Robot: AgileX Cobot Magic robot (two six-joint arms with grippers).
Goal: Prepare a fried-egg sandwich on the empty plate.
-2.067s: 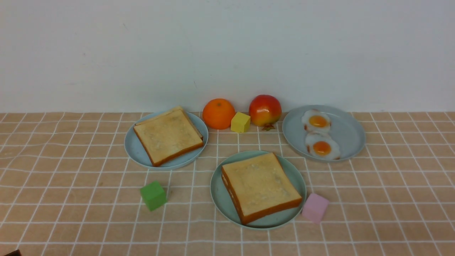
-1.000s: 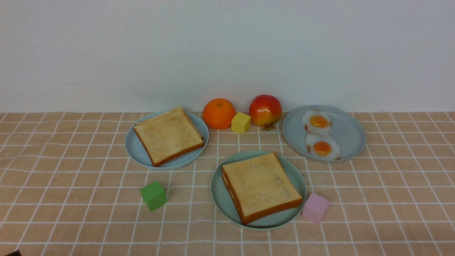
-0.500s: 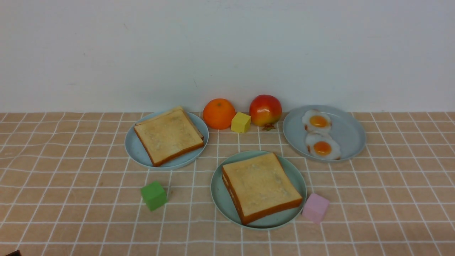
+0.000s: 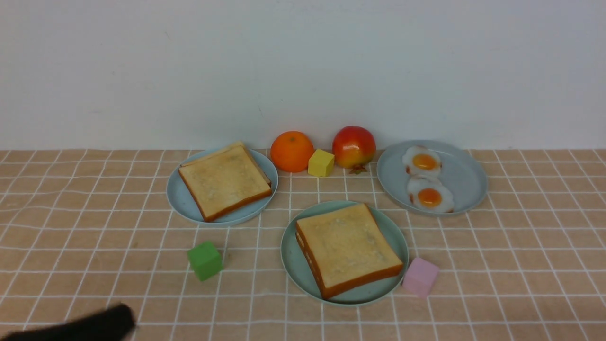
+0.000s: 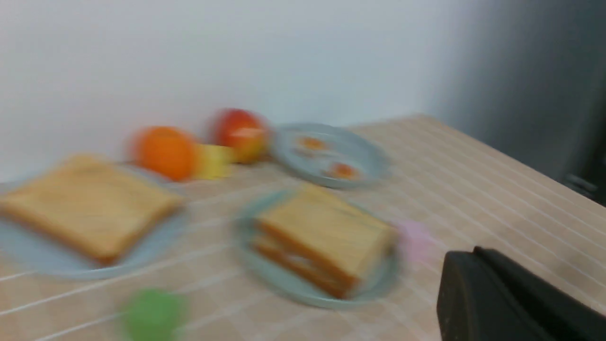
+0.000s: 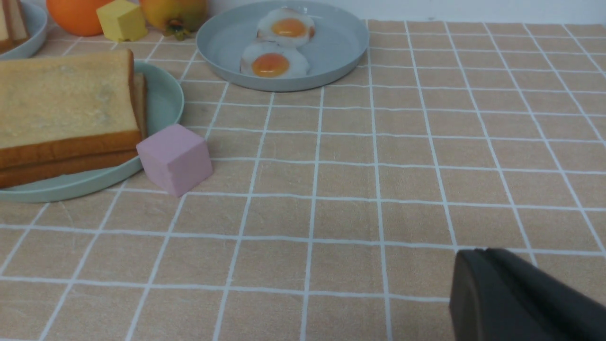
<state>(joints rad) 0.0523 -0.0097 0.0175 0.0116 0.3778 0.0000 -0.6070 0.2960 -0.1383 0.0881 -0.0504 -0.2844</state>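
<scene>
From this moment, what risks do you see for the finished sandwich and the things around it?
1. The left arm shows at the near left edge, blurred; a forward sweep might hit the green cube.
2. The pink cube touches the mint-green plate; a knock on it may shift the fried-egg sandwich.
3. The top slice seems to lie loose, so a bump could slide it.
</scene>
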